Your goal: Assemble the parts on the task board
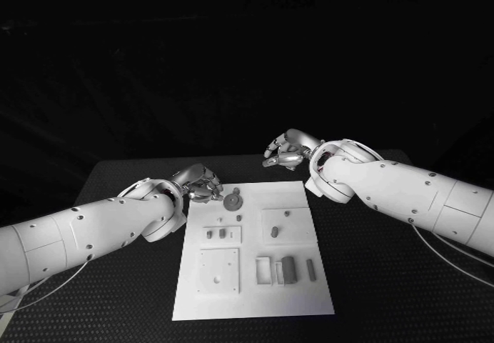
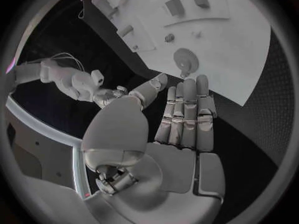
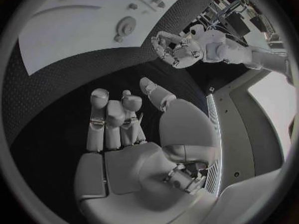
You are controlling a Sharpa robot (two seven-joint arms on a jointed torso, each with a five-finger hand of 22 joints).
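A: Head view, item one?
B: Task board (image 1: 258, 300), a white plate lying flat in the middle of the black table (image 1: 123, 286). Grey parts lie on it: a round disc (image 1: 233, 201) near the far edge, a small oval piece (image 1: 275, 231) right of centre, two small pegs (image 1: 215, 233) left of centre, and upright blocks (image 1: 289, 269) in the near right section.

A: Hands in that view?
B: Left hand (image 1: 198, 183) over the table just beside the board's far left corner, close to the disc, holding nothing, fingers loosely curled. Right hand (image 1: 287, 149) raised beyond the board's far edge, fingers bent and apart, nothing in it.

A: Left wrist view?
B: Left hand (image 2: 181, 119), palm showing, fingers straight and side by side, thumb set off to one side; nothing held. Beyond the fingertips lies the task board (image 2: 236, 59) with the disc (image 2: 186, 60) near its edge and blocks (image 2: 175, 7) farther off. The right hand (image 2: 107, 95) shows across the dark table.

A: Right wrist view?
B: Right hand (image 3: 124, 124), palm showing, fingers slightly bent and apart, thumb out; nothing in it. The task board (image 3: 69, 35) lies beyond the fingers, the disc (image 3: 124, 27) on it. The left hand (image 3: 176, 51) hangs near the board's edge, fingers curled loosely, not touching the disc.
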